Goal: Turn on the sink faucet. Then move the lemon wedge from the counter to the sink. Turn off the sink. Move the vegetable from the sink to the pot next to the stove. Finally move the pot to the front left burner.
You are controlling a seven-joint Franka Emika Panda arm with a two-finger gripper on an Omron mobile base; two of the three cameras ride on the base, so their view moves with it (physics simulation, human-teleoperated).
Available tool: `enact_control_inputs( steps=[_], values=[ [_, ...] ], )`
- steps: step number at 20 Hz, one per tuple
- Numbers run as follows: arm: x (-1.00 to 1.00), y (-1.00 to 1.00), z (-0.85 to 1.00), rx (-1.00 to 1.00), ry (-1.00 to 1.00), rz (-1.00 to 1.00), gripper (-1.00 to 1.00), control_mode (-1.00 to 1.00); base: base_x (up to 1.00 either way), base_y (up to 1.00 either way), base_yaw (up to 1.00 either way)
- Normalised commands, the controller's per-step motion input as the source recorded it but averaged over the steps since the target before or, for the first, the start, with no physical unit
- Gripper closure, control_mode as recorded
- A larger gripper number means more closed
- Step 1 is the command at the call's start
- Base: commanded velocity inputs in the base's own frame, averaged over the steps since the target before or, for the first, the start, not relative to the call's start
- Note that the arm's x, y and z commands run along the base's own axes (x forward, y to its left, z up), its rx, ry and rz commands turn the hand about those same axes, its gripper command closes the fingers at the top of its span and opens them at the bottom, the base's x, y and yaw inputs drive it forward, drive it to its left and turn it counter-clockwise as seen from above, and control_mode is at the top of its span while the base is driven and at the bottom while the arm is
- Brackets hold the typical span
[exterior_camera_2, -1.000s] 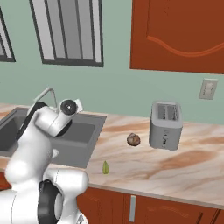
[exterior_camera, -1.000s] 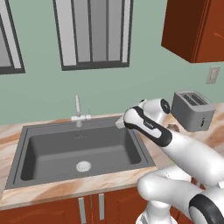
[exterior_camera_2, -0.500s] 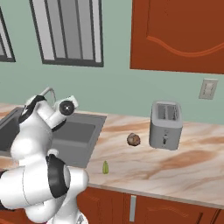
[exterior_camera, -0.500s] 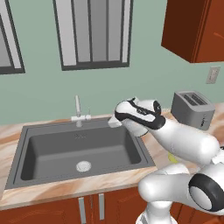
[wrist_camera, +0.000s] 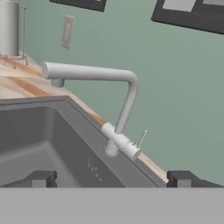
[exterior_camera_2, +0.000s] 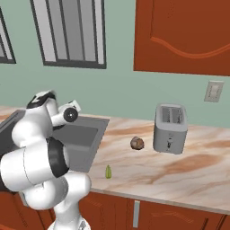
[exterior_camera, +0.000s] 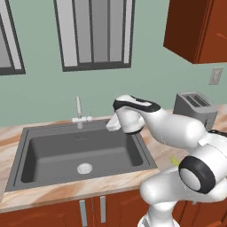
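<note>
Spread tool hangs over the sink's back right corner, facing the faucet.

The tool (wrist_camera: 111, 178) has its two dark fingertips (wrist_camera: 40, 178) set wide apart with nothing between them, pointed at the sink faucet (wrist_camera: 117, 131), which stands at the middle of the back rim of the sink (exterior_camera: 48, 153); the two are apart, not touching. In the left base view the white arm reaches from the lower right across the sink's right rim, its hand above the basin's back right corner, just right of the faucet. The round drain (exterior_camera: 84, 168) lies bare in the basin floor. The lemon wedge (exterior_camera_2: 108, 171) sits on the desk (exterior_camera_2: 188, 170) near its front edge, just right of the sink. A brown lump (exterior_camera_2: 137, 143) rests farther back, beside the toaster (exterior_camera_2: 170, 128).
</note>
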Motion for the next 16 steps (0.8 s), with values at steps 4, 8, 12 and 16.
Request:
enact_control_inputs(
  steps=[4,8,12,16],
  values=[
    [0.31,0.05,-0.11,0.00,-0.02,0.00,-1.00,-1.00,0.00,0.00,0.00],
    [0.28,0.08,-0.01,0.00,-0.03,0.00,-1.00,-1.00,0.00,0.00,0.00],
    [0.18,0.12,0.00,0.00,-0.02,0.02,-1.00,-1.00,0.00,0.00,0.00],
    [0.18,0.11,0.00,0.01,-0.05,0.05,-1.00,-1.00,0.00,0.00,0.00]
  ],
)
